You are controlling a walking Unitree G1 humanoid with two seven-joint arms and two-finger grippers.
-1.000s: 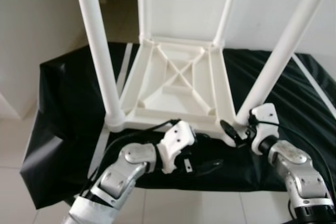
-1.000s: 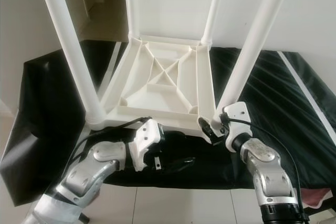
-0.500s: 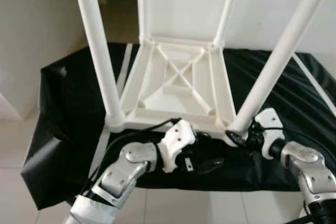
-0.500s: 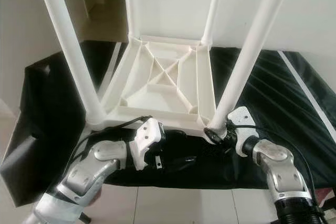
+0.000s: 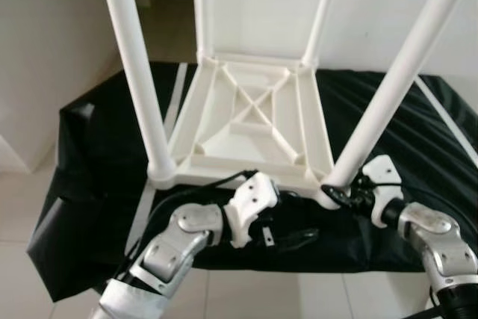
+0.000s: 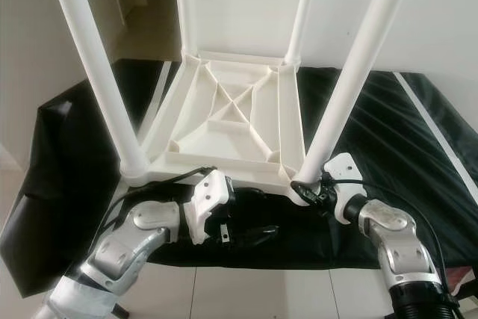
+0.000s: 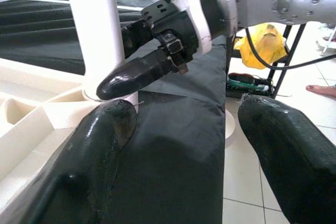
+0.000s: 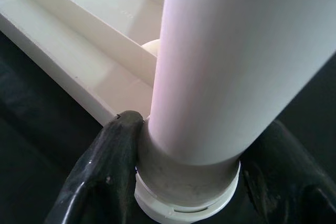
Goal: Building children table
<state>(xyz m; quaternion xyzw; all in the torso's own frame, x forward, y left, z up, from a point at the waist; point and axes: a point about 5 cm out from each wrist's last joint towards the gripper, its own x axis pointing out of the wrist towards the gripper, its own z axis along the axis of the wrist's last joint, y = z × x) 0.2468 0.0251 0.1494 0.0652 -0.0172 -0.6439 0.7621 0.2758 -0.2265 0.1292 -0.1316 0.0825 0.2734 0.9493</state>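
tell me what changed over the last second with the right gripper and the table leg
The right gripper shifted and turned slightly at the base of the near right leg, one finger on each side of the collar. The left gripper stayed low and open in front of the upturned table top, holding nothing. Table, all four legs and the black cloth kept their places.

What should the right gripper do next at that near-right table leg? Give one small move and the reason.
Probably twist the leg gently in its corner socket to seat it. The right gripper has a finger on either side of the leg's base, right at the collar where it meets the upturned tabletop. The left gripper hangs open beside it over the black cloth, holding nothing, so it cannot help.
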